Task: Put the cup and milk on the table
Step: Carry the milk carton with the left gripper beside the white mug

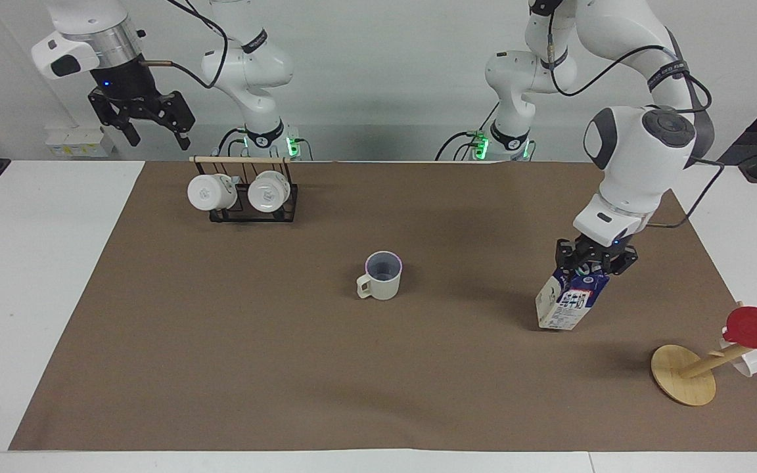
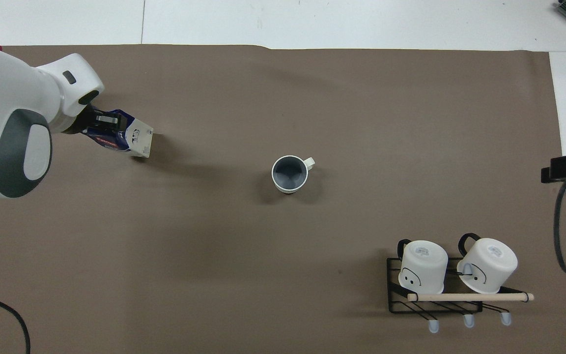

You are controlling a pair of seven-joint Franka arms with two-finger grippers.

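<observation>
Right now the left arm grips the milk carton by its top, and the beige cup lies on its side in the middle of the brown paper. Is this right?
Not quite: the cup stands upright, mouth up, as the overhead view shows. The left gripper does grip the milk carton by its top.

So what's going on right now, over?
Left gripper shut on milk, tilted over paper. Right gripper open, waiting high. Cup mid-table, path clear.

Small cream-beige mug (image 1: 382, 276) upright mid brown paper sheet (image 1: 286, 368), tilted blue-and-white gable-top milk carton (image 1: 566, 301) well apart from it, toward the left arm's end
</observation>
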